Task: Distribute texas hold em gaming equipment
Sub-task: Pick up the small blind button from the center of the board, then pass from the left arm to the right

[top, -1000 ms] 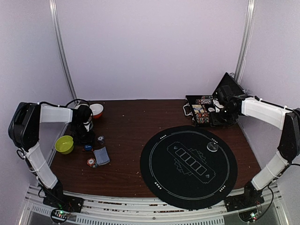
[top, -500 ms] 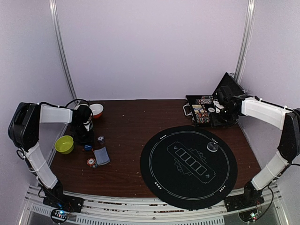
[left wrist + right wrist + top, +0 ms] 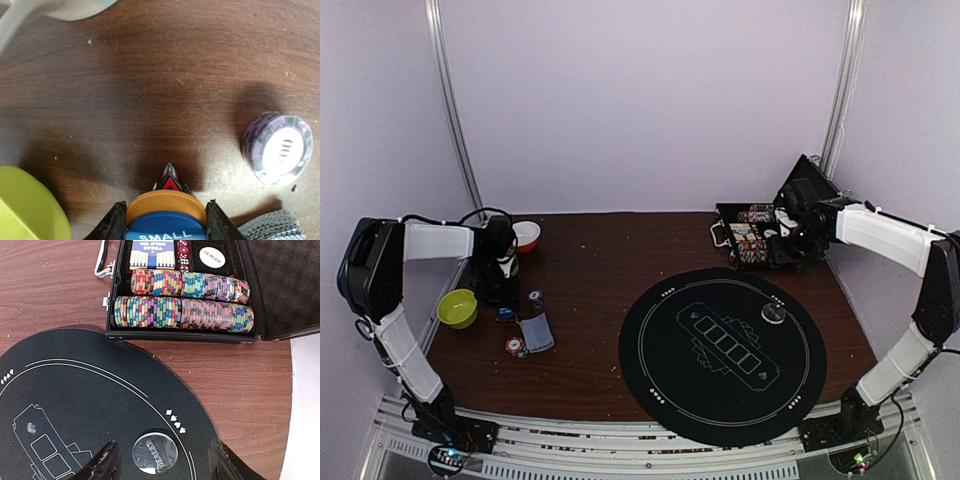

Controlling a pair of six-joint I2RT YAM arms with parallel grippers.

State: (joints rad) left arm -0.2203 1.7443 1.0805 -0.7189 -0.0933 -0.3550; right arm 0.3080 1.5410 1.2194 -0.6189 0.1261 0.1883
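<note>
My left gripper (image 3: 166, 210) is shut on a stack of an orange disc (image 3: 166, 202) and a blue disc (image 3: 162, 227) marked SMALL, low over the table, with a red-and-black pointed piece just beyond it. A purple chip (image 3: 277, 148) lies to the right and a folded grey cloth at the lower right. In the top view the left gripper (image 3: 503, 292) stands between the two bowls. My right gripper (image 3: 162, 460) hangs open above a clear dealer disc (image 3: 155, 452) on the black mat (image 3: 75, 405). The open chip case (image 3: 182, 300) holds rows of striped chips.
A yellow-green bowl (image 3: 25, 210) sits close on the left gripper's left, and an orange bowl (image 3: 525, 235) lies behind it. A red chip (image 3: 515, 346) lies by the grey cloth. The case's raised lid (image 3: 805, 185) stands at the back right, near the wall.
The left gripper's jaws have closed in on the disc stack. The right arm has stayed practically still.
</note>
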